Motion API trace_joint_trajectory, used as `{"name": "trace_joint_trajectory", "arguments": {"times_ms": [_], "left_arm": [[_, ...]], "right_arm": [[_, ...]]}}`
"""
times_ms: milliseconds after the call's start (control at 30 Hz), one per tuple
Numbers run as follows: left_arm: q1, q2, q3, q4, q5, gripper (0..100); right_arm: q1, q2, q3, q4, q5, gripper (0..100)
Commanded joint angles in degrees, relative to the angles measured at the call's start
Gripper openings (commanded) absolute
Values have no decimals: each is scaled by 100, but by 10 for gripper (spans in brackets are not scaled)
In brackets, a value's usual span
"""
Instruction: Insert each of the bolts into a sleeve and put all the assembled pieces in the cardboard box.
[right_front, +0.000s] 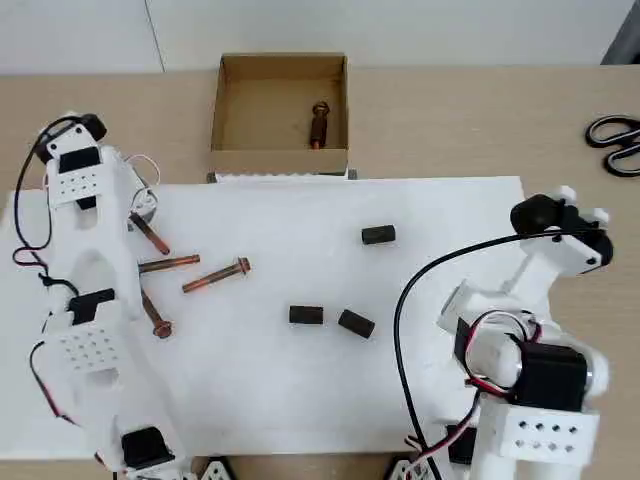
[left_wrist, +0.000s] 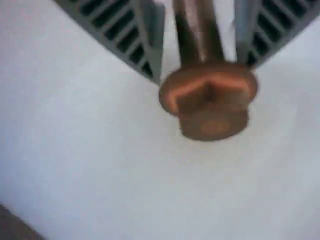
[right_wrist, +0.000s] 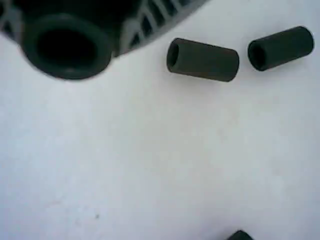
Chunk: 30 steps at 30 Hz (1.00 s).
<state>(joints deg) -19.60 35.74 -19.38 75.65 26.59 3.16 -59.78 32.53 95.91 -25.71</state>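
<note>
My left claw (left_wrist: 200, 62) is holding a copper bolt (left_wrist: 210, 102) above the white sheet (left_wrist: 100, 165), jaws closed on its shank. My right claw (right_wrist: 75, 25) is clamping a black sleeve (right_wrist: 65, 47), bore facing out. One assembled piece (right_front: 319, 125) is lying in the cardboard box (right_front: 260, 110). I am judging the bolt picked up: next comes aligning it with that bore.

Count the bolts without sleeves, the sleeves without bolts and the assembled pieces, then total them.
Bolts: 4
Sleeves: 4
Assembled pieces: 1
Total: 9
</note>
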Motion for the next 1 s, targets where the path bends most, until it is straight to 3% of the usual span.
{"name": "trace_joint_trajectory", "arguments": {"times_ms": [0, 133, 300, 500, 700, 833, 967], "left_arm": [[-18, 18, -242, -149, 26, 99], [-9, 211, -242, -158, 26, 88], [-18, 316, -251, -149, 18, 3], [9, 281, -295, 35, 18, 6], [308, -105, -1763, 1477, 35, 6], [668, -633, -2967, 2330, 149, 6], [1204, -1196, -3275, 2488, -440, 6]], "right_arm": [[4, -92, -26, -4, 70, 2], [4, -92, -26, -4, 70, 2], [4, -92, -26, -4, 70, 2], [-4, -119, -62, -13, 70, 2], [-48, -119, -598, -22, 167, 2], [-541, -119, -1090, -22, 440, 2], [-1200, -119, -1336, -4, 563, 2]]}}
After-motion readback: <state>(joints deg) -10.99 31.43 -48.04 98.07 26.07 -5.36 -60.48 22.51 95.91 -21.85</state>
